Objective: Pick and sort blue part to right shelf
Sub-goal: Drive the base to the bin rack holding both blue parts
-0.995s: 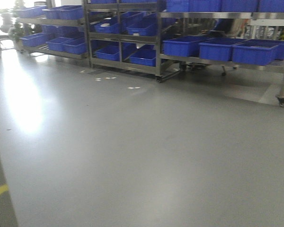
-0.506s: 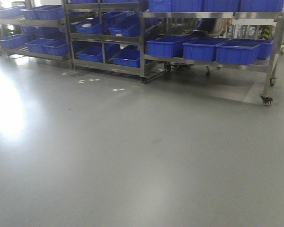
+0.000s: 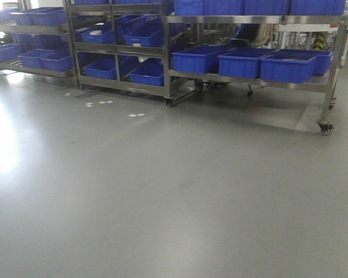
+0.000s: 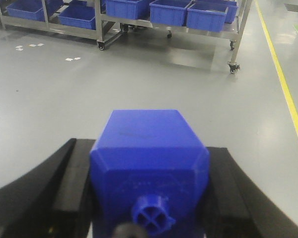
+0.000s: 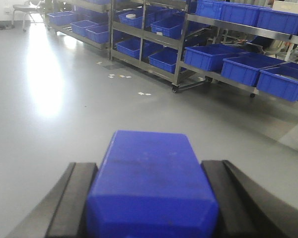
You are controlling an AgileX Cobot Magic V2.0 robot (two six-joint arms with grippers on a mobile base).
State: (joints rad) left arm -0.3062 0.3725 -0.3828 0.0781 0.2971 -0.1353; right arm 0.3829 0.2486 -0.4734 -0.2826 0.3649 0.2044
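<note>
Our left pincer (image 4: 149, 166) is shut tight on a blue part (image 4: 146, 144), with a black finger (image 4: 72, 173) pressed on each side. Our right pincer (image 5: 151, 191) grips a second blue part (image 5: 151, 163) the same way. Both parts hang over the gray floor (image 3: 162, 191), well apart from the right shelf (image 3: 249, 19). The floor between us and that shelf is wide and bare, with only small white marks (image 3: 136, 114) near the middle rack (image 3: 122, 87). The shelf's low rail holds blue crates (image 3: 240, 62) side by side, right up to its front edge. A small wheel (image 3: 325, 128) sits under its right leg. In the left wrist view a yellow line (image 4: 283, 84) runs along the floor to the right of the shelf. There are faint raised marks on the front of the left part, too blurry for us to read.
</note>
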